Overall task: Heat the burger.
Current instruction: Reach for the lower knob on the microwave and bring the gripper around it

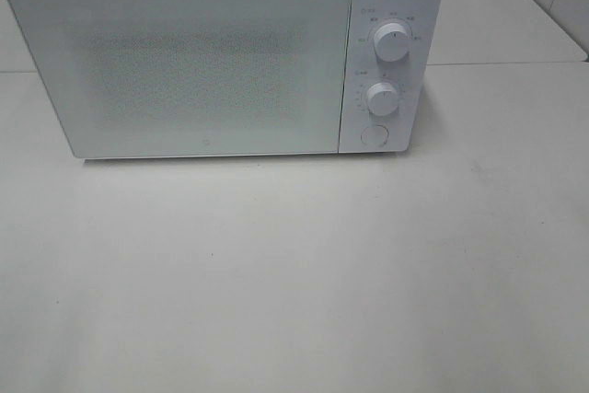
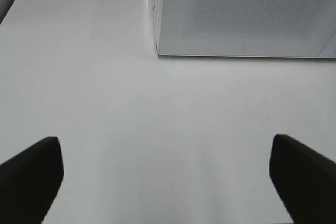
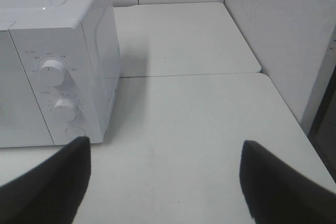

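The burger is out of view in all three views. A white microwave [image 1: 221, 52] stands at the back of the table with its door shut. Neither arm shows in the exterior high view. In the left wrist view my left gripper [image 2: 168, 179] is open above bare table in front of the microwave [image 2: 247, 14], its dark fingers [image 2: 31, 174] wide apart with nothing between them. In the right wrist view my right gripper [image 3: 165, 179] is also open and empty, over the table to the right of the microwave [image 3: 52, 56].
The microwave's right panel carries two white knobs [image 1: 392, 43], [image 1: 381, 97] and a round button [image 1: 374, 135]. The white table [image 1: 294, 273] has a seam behind the microwave. A white wall [image 3: 283, 35] borders the table on the right.
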You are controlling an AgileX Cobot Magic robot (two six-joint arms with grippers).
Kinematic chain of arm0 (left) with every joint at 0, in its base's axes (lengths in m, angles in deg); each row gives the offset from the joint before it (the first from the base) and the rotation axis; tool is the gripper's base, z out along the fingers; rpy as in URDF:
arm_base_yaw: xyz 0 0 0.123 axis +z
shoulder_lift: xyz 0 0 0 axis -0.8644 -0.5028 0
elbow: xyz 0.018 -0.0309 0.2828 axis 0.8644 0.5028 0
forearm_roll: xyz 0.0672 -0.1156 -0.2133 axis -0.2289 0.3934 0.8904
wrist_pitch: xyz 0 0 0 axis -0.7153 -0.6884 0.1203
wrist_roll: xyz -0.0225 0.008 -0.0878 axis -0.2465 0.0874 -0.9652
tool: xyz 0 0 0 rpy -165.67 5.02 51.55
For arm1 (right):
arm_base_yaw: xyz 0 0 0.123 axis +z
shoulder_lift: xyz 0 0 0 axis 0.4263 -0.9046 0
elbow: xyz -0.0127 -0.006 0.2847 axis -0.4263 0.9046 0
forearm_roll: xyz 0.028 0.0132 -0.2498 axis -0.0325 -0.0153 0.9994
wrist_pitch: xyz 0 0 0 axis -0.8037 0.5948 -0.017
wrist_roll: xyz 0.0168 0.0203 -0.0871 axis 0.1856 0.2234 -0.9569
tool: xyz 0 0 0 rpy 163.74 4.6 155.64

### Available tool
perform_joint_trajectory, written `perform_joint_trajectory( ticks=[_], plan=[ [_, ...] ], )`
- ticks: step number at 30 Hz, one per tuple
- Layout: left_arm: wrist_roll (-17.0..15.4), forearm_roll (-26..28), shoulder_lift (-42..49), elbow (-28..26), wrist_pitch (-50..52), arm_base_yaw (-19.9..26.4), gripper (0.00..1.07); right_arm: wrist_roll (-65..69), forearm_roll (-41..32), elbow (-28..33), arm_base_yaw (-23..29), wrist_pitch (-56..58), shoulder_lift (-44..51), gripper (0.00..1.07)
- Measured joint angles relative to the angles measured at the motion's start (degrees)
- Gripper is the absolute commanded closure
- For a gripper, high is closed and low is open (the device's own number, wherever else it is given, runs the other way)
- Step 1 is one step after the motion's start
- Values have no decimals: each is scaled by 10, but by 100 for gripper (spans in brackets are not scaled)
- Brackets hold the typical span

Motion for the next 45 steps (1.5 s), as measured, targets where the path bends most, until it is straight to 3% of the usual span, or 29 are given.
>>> perform_joint_trajectory(
  ticks=[20,37,40,45],
  plan=[
    [0,0,0,0,0,0,6,1,1,19,0,-183,-177,32],
    [0,0,0,0,0,0,6,-10,3,19,0,-411,-377,32],
    [0,0,0,0,0,0,6,-42,-6,28,0,-458,-417,32],
    [0,0,0,0,0,0,6,-116,-89,81,10,-625,-472,32]
  ],
)
